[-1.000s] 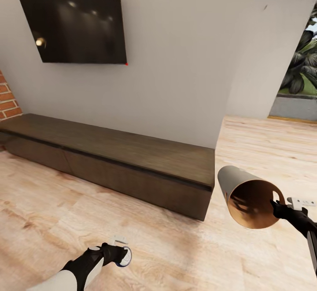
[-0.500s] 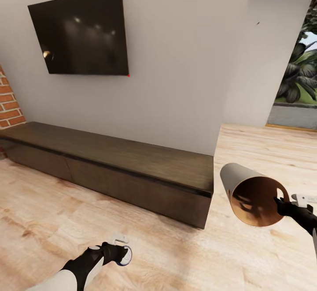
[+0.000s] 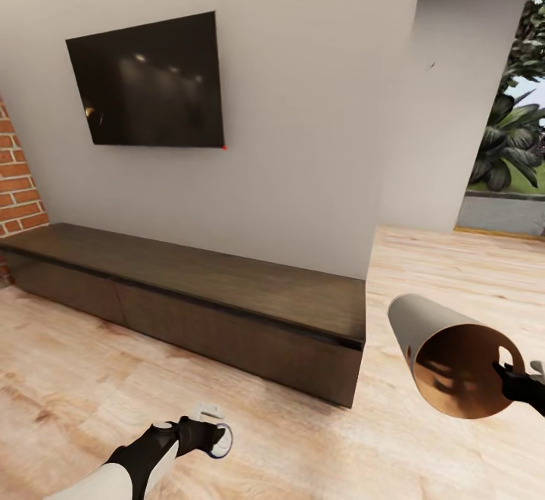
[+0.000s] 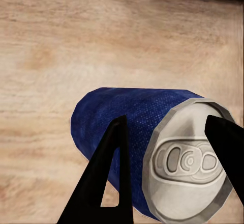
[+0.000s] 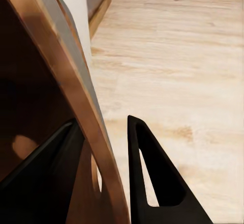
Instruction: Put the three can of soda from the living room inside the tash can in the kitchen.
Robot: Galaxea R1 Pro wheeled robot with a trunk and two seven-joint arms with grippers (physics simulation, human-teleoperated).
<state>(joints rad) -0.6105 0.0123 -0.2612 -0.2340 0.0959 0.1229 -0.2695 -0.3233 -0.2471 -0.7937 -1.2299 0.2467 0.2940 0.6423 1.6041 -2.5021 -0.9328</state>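
A can of soda (image 4: pixel 122 117), blue with a silver top, lies sideways between the fingers of my left gripper (image 4: pixel 170 158), which is shut on it. In the head view that gripper (image 3: pixel 216 439) hangs low over the wood floor at the lower left, the can (image 3: pixel 221 442) peeking past its tip. My right gripper (image 3: pixel 506 379) is shut on the rim of the tash can (image 3: pixel 446 356), which is tipped on its side with its brown inside facing me. In the right wrist view the bin's wall (image 5: pixel 30 81) stands between the fingers (image 5: pixel 152 173).
A long, low dark wood cabinet (image 3: pixel 227 288) runs along the grey wall under a black wall screen (image 3: pixel 147 83). Brickwork (image 3: pixel 19 189) shows at the left edge. At the right, past the wall's corner, a passage with pale wood floor (image 3: pixel 454 265) leads to a window with plants (image 3: pixel 515 144).
The whole picture has shifted: the screen and cabinet sit lower and further right, so the camera has moved. Both grippers keep their hold; the bin sits slightly lower right in the picture.
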